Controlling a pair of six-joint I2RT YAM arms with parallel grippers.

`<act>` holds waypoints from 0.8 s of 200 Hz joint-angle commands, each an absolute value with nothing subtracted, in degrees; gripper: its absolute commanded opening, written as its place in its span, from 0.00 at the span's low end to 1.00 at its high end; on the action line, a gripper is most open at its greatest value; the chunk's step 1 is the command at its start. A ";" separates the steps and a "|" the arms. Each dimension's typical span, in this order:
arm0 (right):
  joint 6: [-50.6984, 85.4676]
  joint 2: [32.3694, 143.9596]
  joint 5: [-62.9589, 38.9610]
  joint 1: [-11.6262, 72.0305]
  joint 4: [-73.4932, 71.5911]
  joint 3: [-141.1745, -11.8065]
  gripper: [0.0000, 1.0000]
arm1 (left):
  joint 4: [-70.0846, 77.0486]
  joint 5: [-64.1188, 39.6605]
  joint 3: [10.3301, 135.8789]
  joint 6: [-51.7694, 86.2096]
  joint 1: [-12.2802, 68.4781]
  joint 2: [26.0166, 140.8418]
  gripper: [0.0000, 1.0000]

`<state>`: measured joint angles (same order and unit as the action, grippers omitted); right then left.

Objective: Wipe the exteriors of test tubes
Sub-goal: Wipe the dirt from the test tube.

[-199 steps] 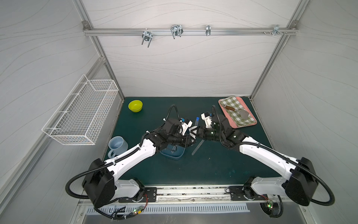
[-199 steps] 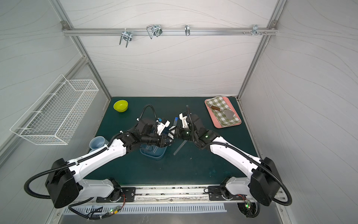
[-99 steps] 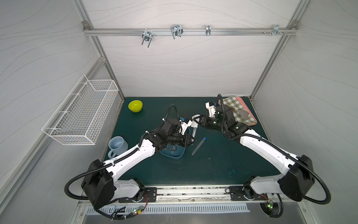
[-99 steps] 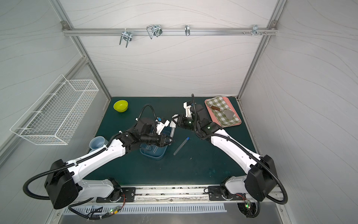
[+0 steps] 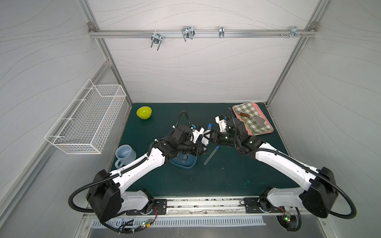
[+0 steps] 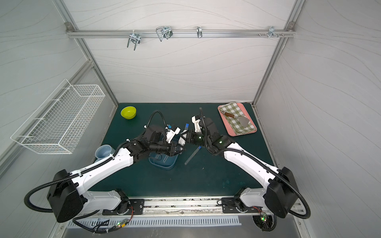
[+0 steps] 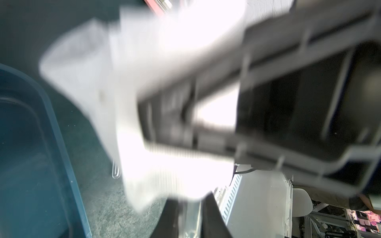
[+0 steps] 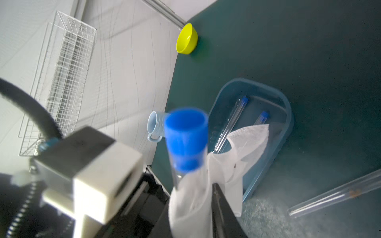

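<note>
The left gripper (image 5: 207,137) was closed on the lower shaft of one tube (image 8: 186,140) and held it aloft just past the tray's (image 8: 288,115) far right corner, blue cap uppermost. A white cloth (image 8: 243,148) was wrapped round that shaft just under the cap, with a loose corner spread toward the tray. The left gripper (image 5: 203,147) was fully closed and met the right one from the tray side. Its wrist view was badly blurred, but the right gripper's pinch on the cloth was plain.

Two more tubes (image 8: 233,123) lay side by side inside the tray, caps at the same end. A fourth, the loose tube (image 5: 211,154), lay on the mat just beside the tray's right side, slanting, with its cap at the far end.

The coming stroke probably turned on the held tube's long axis, which ran from the left fingers up to the cap. The cloth sat between those two points, and the right gripper was closed on it. So the right gripper would need to slide the cloth along that axis, not across it. The stretch inside the left grip would stay unwiped without a regrasp
</note>
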<state>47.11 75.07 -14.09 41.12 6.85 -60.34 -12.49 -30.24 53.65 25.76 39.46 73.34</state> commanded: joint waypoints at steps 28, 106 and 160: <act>44.19 76.39 -16.09 38.21 8.49 -62.81 0.26 | -9.55 -30.36 53.98 26.10 39.14 71.39 0.08; 48.79 73.27 -11.31 43.88 6.09 -54.92 0.26 | -9.74 -30.91 54.40 26.02 38.87 72.13 0.08; 43.65 77.58 -15.37 37.77 8.53 -63.49 0.26 | -9.84 -30.94 54.46 26.10 38.92 71.96 0.08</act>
<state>46.30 76.01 -15.46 39.22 5.61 -60.97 -12.97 -30.44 53.23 26.00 39.35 73.10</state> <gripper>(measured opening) 0.257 0.147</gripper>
